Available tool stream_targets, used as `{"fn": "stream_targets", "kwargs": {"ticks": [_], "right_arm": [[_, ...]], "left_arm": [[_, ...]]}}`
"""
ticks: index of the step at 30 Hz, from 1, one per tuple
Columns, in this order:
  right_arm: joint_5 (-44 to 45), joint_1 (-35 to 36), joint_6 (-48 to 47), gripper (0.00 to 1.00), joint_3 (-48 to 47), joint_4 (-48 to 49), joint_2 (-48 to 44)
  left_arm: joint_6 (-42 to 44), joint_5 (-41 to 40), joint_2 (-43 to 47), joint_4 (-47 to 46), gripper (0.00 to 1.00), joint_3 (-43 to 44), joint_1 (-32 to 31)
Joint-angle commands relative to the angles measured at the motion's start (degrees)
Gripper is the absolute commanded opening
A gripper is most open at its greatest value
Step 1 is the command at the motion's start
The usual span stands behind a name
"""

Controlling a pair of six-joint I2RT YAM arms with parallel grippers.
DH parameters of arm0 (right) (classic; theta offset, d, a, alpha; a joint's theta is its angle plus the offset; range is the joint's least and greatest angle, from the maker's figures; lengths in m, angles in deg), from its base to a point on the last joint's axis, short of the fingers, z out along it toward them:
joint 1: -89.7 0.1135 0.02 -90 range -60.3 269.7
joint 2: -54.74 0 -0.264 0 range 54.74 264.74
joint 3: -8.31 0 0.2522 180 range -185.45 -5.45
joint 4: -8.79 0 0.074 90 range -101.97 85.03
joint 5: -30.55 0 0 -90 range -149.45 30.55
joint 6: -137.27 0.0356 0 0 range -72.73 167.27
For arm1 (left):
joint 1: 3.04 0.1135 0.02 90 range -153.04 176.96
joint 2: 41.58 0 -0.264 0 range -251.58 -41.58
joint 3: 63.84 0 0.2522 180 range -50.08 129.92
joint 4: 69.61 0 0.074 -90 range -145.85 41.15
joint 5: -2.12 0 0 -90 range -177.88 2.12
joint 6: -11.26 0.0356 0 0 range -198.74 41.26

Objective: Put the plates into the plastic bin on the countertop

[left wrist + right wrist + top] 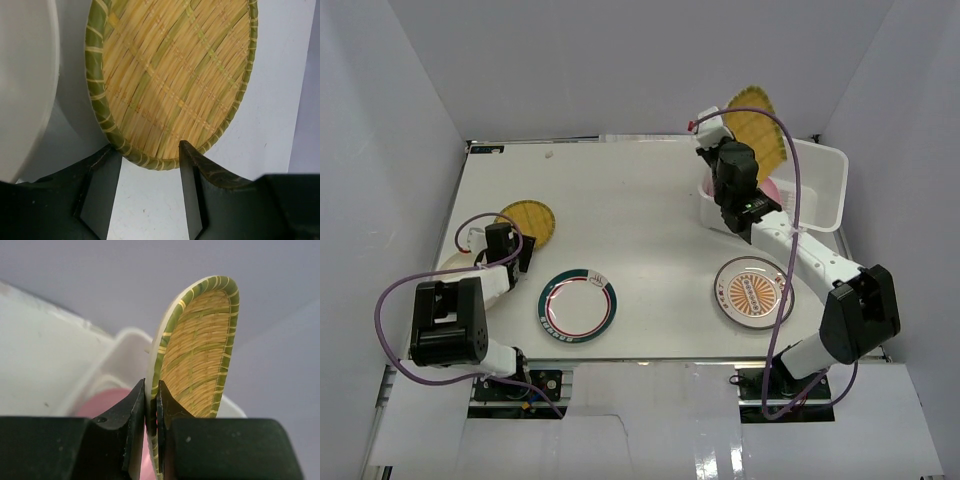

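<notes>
The right tool (718, 131) is clamped tight on the rim of the upright yellow woven-look plate with a green edge (756, 125), both fingers pinching its lower edge in the right wrist view (151, 401), where the plate (200, 352) stands on edge. In the top view this plate is raised over the far left corner of the white rectangular plastic bin with rounded corners (830, 190), which sits at the far right of the flat white surface (640, 215). A round pink plate (772, 189) lies inside the bin, seen also just beneath the fingers in the right wrist view (107, 400), with the bin's white wall (125, 347) behind it. At the near left, the left tool (513, 237) is spread wide and low, its two dark fingers straddling the near rim of the flat yellow woven-look plate (527, 220) lying on the surface; in the left wrist view (147, 152) the plate (170, 75) fills the far part of the picture, and whether the fingertips touch its rim cannot be told. A smooth cream plate (25, 90) lies just left of it, partly under the left arm. Near the front edge, a white round plate with a green and red rim (577, 305) lies left of centre, and an orange-brown striped round plate (753, 290) lies to the right, near the right arm.
</notes>
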Motion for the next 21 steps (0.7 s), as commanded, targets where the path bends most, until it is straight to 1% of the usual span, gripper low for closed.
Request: {"fn": "stream_targets", "kwargs": {"ticks": [1, 4, 6, 7, 8, 9, 11, 12, 14, 15, 16, 17, 18, 19, 21], "right_arm": [[1.1, -4.6, 5.2, 0.08, 5.0, -0.1, -1.0], [1.5, -6.1, 6.2, 0.08, 7.2, -0.3, 1.4], [1.9, -7.5, 7.7, 0.09, 8.0, -0.6, 2.7], [1.8, -8.3, 8.7, 0.12, 8.2, -1.2, 3.7], [0.8, -8.5, 9.6, 0.16, 8.3, -2.0, 4.0], [0.3, -8.5, 10.4, 0.29, 8.5, -3.1, 4.2], [-1.2, -8.6, 12.6, 0.41, 8.7, -4.3, 4.1], [-1.8, -8.5, 13.4, 0.60, 8.4, -6.2, 4.0], [-4.2, -8.5, 16.3, 0.73, 7.7, -9.0, 2.7], [-5.5, -8.6, 17.4, 0.83, 6.8, -10.5, 2.1], [-7.8, -8.5, 19.8, 0.88, 6.4, -13.4, 0.5], [-8.9, -8.5, 21.3, 0.91, 6.0, -14.8, -0.4], [-10.2, -8.4, 22.5, 0.97, 5.4, -16.2, -2.4], [-13.0, -8.4, 25.3, 0.98, 5.2, -18.2, -3.3], [-16.8, -8.4, 28.4, 0.94, 5.5, -19.5, -6.7]], "left_arm": [[0.5, -1.1, -1.9, 1.1, 0.59, 1.5, 0.3], [1.5, -1.2, -3.1, 1.0, 0.52, 2.0, 0.1], [2.1, -1.8, -3.3, 1.0, 0.50, 2.4, -0.3], [2.5, -2.2, -3.3, 0.9, 0.46, 2.4, -0.4], [2.9, -2.5, -3.3, 0.9, 0.45, 2.4, -0.4], [3.1, -2.8, -3.4, 0.6, 0.43, 2.4, -0.5], [3.7, -3.1, -3.4, 0.4, 0.39, 2.5, -0.4], [4.0, -3.1, -3.3, 0.2, 0.37, 2.6, -0.4], [5.1, -3.0, -3.0, -0.4, 0.30, 2.7, -0.6], [5.5, -2.7, -2.7, -0.7, 0.27, 2.8, -0.7], [5.9, -2.6, -2.5, -1.0, 0.25, 2.8, -0.7], [6.8, -2.2, -1.9, -1.8, 0.18, 2.8, -0.8], [7.2, -1.5, -1.5, -2.1, 0.14, 2.8, -0.8], [7.7, -0.9, -1.1, -3.2, 0.08, 2.8, -1.0], [8.5, 0.7, 0.7, -4.6, 0.00, 2.7, -1.1]]}}
